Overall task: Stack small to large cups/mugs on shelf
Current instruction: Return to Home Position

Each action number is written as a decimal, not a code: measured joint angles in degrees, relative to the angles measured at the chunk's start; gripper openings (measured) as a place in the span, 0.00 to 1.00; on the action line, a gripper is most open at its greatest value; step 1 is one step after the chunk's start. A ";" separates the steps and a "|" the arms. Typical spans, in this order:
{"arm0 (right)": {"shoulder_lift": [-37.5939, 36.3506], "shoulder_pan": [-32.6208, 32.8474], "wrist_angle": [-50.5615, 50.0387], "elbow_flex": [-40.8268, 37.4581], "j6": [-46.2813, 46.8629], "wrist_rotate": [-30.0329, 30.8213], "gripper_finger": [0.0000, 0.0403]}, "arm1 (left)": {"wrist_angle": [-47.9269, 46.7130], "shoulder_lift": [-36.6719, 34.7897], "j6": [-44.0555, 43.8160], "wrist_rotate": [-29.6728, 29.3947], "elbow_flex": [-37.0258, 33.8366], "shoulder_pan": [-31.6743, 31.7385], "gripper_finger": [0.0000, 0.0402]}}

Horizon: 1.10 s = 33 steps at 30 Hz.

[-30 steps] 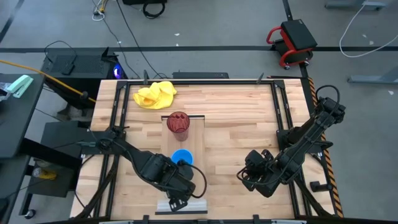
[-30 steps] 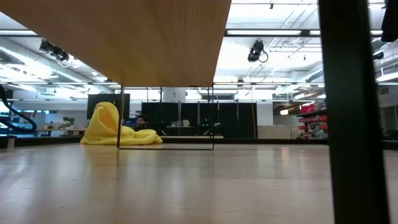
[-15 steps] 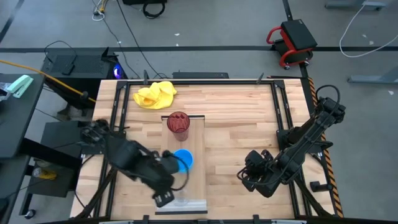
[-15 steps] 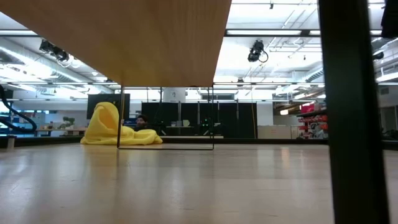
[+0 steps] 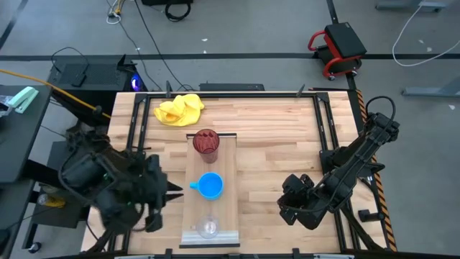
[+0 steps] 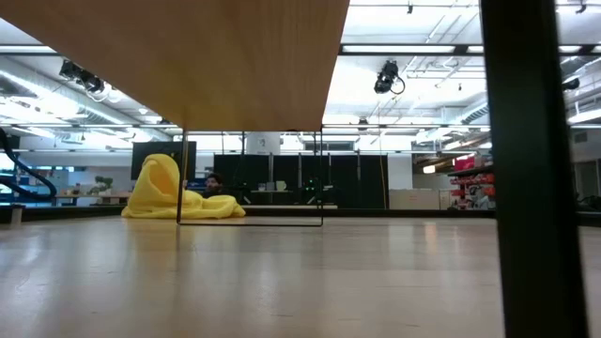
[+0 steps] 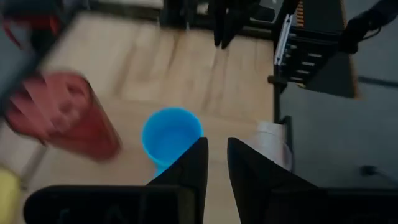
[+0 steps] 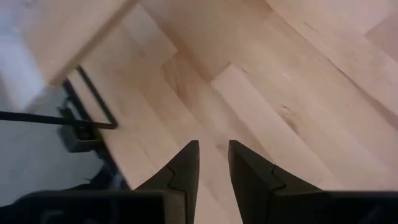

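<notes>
1. Shelf (image 5: 227, 164): a pale board raised above the worktop (image 5: 277, 137) on thin wire legs. It runs from about mid-worktop to the near edge, where its raised lip sits.
2. Clear glass cup (image 5: 208, 229): the smallest vessel, upright on the shelf at the lip end, close to the worktop's near edge.
3. Blue mug (image 5: 210, 185): the mid-sized vessel, upright at mid-shelf, its handle pointing toward the worktop's left edge. It stands apart from both neighbours.
4. Dark red tumbler (image 5: 205, 142): the tallest vessel, upright at the shelf's far end, toward the middle of the worktop.
5. Yellow cloth (image 5: 180, 109): bunched near the far left corner, off the shelf and not part of the row.
6. Left gripper (image 7: 217, 149): over the left edge of the worktop, beside the shelf and touching nothing. Its fingers are drawn close together and hold nothing. Its wrist view looks across at all three vessels.
7. Right gripper (image 8: 213, 152): raised over the right part of the worktop toward the near side, well apart from the shelf. Its fingers are likewise drawn together and empty.
8. Progress, as a judgement: all three vessels stand on the shelf in a row, small to large from the lip end, so the placing looks finished. They are lined up, not nested. What seems left is parking the arms.
</notes>
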 joint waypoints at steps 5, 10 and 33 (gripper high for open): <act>0.00 0.00 -0.02 3.91 0.10 -0.01 0.23 | 0.01 0.07 9.10 -7.47 0.00 -4.84 0.15; 0.00 0.02 0.00 9.05 -0.01 -0.01 0.23 | 0.02 -0.57 11.33 -13.15 -0.02 -8.64 0.12; -0.18 0.02 0.06 19.82 -10.19 -0.01 0.23 | 0.51 -20.12 -17.89 -23.18 -22.18 -19.98 0.08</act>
